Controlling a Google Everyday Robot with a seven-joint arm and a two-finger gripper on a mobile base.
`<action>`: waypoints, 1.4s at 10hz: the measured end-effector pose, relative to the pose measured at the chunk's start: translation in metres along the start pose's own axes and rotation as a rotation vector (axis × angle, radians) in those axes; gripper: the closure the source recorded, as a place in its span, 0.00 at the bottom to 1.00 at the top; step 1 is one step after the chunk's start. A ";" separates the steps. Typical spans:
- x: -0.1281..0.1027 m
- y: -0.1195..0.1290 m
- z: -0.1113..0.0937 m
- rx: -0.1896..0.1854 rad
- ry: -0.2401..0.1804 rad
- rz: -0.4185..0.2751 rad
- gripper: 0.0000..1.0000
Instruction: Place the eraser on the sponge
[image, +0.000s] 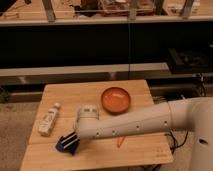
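Observation:
The sponge is a small dark blue pad lying near the table's front left edge. My gripper is held above it, at the end of the white arm that reaches in from the right. The gripper's dark tip covers part of the sponge. The eraser does not show on its own; it is hidden at the gripper or under it.
The wooden table carries an orange bowl at the back right and a white bottle lying at the left. A small orange stick lies near the front edge, just below the arm. Dark shelving runs behind the table.

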 end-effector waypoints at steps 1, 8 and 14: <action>-0.003 -0.002 0.001 -0.006 -0.008 -0.010 1.00; -0.023 -0.011 0.018 -0.076 -0.059 -0.071 1.00; -0.041 -0.011 0.030 -0.120 -0.088 -0.124 1.00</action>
